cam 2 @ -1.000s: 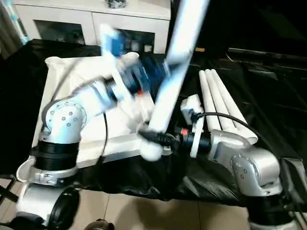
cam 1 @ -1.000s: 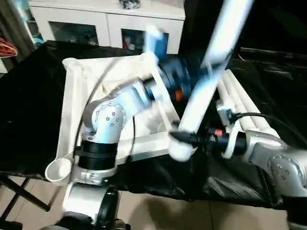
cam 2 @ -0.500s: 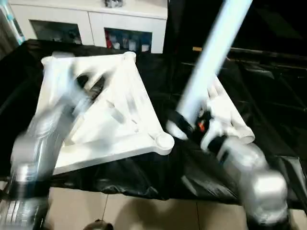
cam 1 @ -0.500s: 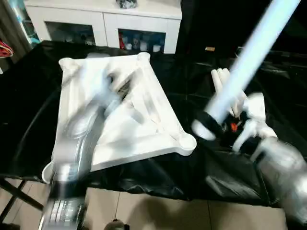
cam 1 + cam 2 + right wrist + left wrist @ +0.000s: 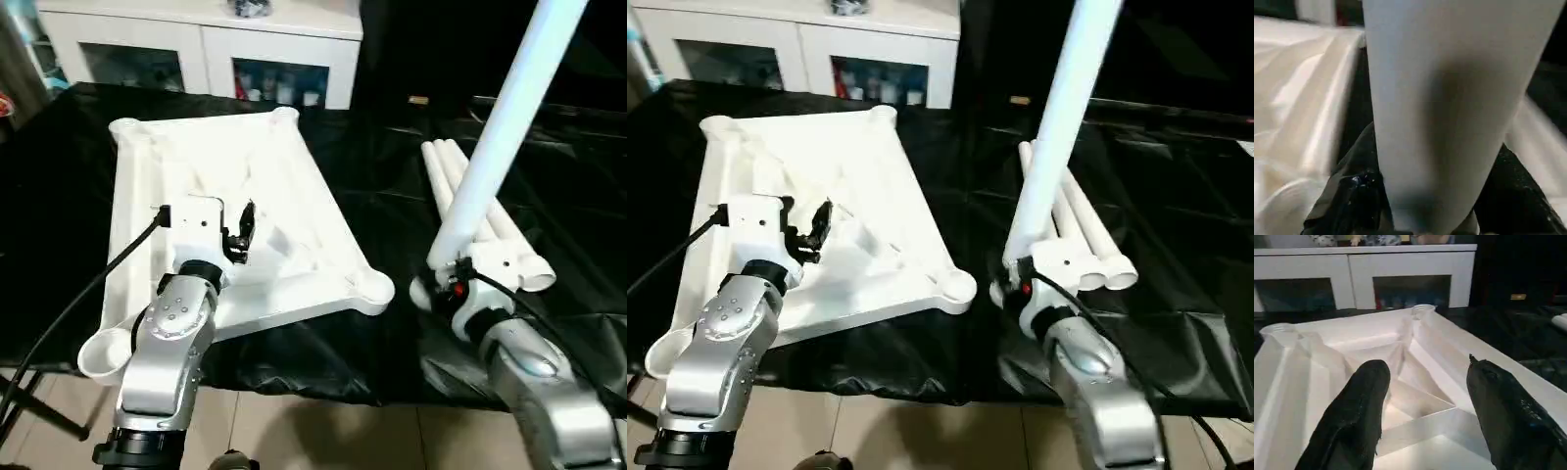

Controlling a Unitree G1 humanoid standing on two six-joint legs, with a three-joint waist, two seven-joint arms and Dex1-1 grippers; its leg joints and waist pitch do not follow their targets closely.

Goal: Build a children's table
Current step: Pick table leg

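The white table top [image 5: 235,215] lies upside down, ribs up, on the left half of the black-sheeted table [image 5: 59,196], one corner socket [image 5: 375,287] near the front edge and another [image 5: 103,352] hanging over it. The left hand [image 5: 238,233] hovers just above the ribbed underside, its two black fingers [image 5: 1359,401] spread apart with nothing between them. Right of the top, near the front edge, the right hand [image 5: 441,289] is clamped on the thick end of one leg [image 5: 500,127], holding it nearly upright, tilted away and to the right. Just behind it, three more legs [image 5: 470,211] lie side by side on the black sheet. A white cabinet [image 5: 206,49] with glass doors stands beyond the table's far edge.
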